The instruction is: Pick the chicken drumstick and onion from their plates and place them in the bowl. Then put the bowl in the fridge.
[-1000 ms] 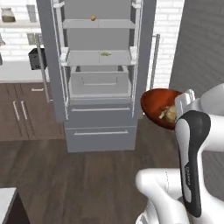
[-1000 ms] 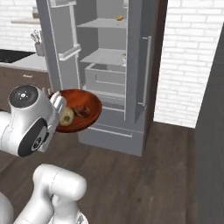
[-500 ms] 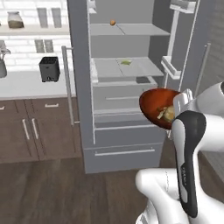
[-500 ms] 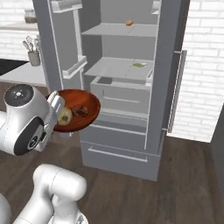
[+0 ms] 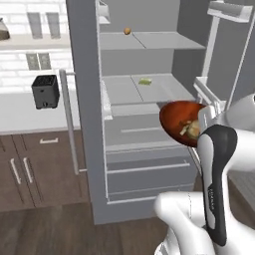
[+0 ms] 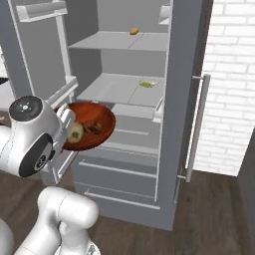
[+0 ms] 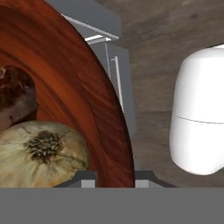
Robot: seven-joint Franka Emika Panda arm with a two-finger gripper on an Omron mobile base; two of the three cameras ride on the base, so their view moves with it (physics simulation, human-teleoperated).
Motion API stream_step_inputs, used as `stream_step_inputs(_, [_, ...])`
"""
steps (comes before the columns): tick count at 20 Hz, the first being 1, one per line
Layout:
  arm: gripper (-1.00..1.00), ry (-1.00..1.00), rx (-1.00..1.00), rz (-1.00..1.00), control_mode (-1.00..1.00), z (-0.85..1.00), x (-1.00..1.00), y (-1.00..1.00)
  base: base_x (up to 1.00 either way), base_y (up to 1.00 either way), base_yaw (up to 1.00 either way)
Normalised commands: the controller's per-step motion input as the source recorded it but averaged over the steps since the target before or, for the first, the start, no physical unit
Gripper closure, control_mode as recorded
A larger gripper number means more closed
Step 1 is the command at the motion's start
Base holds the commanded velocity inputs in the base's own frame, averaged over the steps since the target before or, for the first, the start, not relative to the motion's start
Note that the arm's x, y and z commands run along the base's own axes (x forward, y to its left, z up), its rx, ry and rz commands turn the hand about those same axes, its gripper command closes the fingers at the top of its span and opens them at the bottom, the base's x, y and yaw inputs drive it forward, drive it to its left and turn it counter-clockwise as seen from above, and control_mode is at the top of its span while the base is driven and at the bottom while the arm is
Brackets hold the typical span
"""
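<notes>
The two-finger gripper [image 7: 114, 178] is clamping the rim of the wide, glossy reddish-brown wooden bowl [image 6: 94, 124], carrying the round yellowish-brown onion [image 6: 75, 131] and the reddish-brown chicken drumstick [image 6: 92, 126]. The bowl is hanging level before the tall grey metallic fridge [image 6: 172, 114], whose pale middle shelf [image 6: 119, 89] is lying ahead and slightly higher. The arm is standing bent.
</notes>
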Motion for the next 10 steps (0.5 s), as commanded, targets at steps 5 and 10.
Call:
stream_step_inputs(5, [1.0,0.0,0.0,0.0,1.0,0.0,0.0,0.0,0.7,0.3,-0.12])
stream_step_inputs(10, [1.0,0.0,0.0,0.0,1.0,0.0,0.0,0.0,0.9,0.11,-0.12])
